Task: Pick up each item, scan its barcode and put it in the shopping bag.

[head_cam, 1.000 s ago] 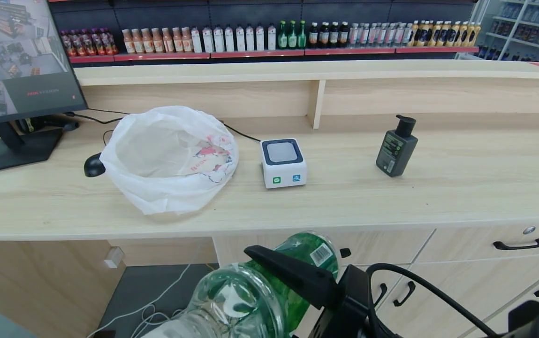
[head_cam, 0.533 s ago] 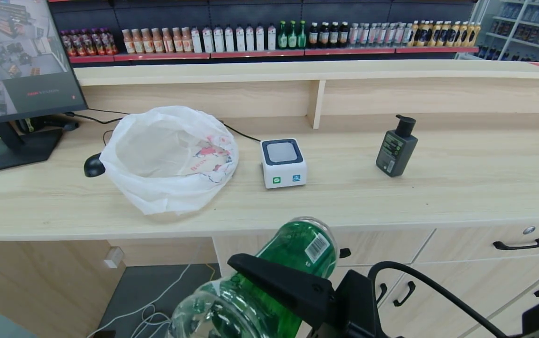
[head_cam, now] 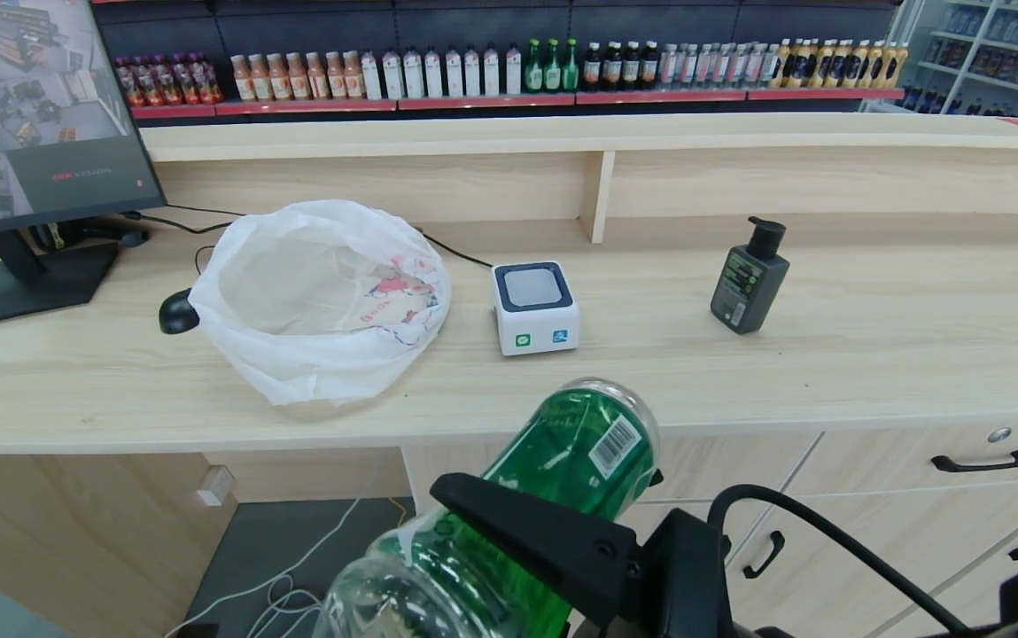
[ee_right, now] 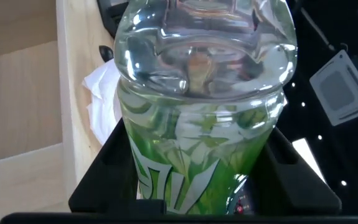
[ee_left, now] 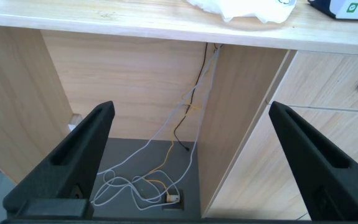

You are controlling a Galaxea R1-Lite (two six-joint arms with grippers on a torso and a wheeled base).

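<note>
My right gripper is shut on a green clear-plastic bottle, held tilted in front of the counter's front edge with its barcode label facing up. In the right wrist view the bottle sits between the two black fingers. On the counter stand a white box scanner, an open white shopping bag to its left, and a dark pump bottle to its right. My left gripper is held open in front of the counter with nothing in it.
A monitor and a black mouse are at the counter's left end. A raised wooden ledge runs along the back. Drawers with black handles are below on the right. Cables lie on the floor under the counter.
The right gripper has lifted the green bottle up and a little to the right, closer to the counter edge. Everything on the counter stays put.
</note>
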